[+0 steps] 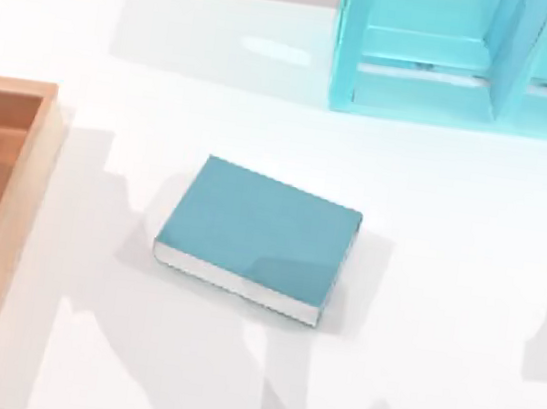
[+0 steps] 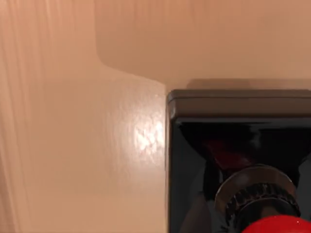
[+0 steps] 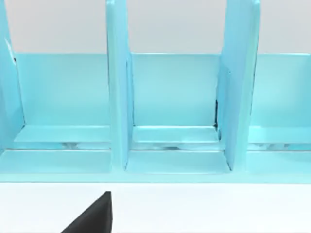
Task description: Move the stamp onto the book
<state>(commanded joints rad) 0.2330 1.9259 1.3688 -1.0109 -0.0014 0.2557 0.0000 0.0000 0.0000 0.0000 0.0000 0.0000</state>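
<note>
Book (image 1: 254, 234) lies bare at table centre, nothing on top; the stamp (image 2: 238, 160) sits on wood under the left wrist camera, all moving remains.

Whether either pincer is open, I cannot tell.

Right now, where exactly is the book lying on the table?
In the top view, the book lies flat near the table's middle, between the wooden tray at the left edge and the light-blue shelf unit at the back right.
</note>
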